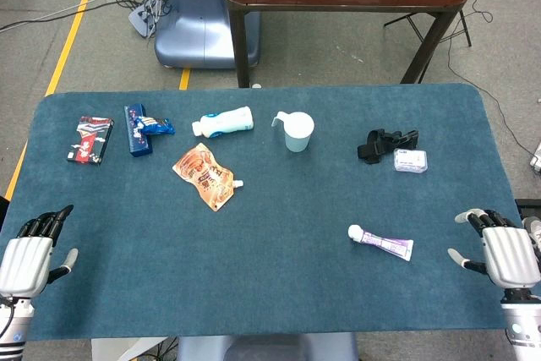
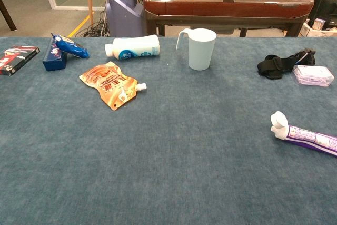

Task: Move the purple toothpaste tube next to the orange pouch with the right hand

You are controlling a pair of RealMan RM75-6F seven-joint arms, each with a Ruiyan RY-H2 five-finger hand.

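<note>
Right hand (image 1: 507, 253) sits at the near right corner of the blue surface (image 1: 279, 293), fingers spread and empty, palm down. The purple toothpaste tube (image 1: 382, 242) lies flat just to that hand's inner side, white cap pointing away from it toward the middle of the surface, crimped tail nearest the fingers. That looks handy: the tail end is the first thing the hand would meet on a short sideways reach. The orange pouch (image 1: 205, 176) lies well across from the right hand, far over toward the left side and a bit further out, spout angled toward the centre. So this is a long carry, and nothing has been touched yet; I judge the task is at its very start. Left hand (image 1: 32, 253) rests at the opposite near corner, open too, holding nothing, well clear of the route. A pale cup (image 1: 297, 131) stands beyond the line between tube and pouch, probably no obstacle.
</note>
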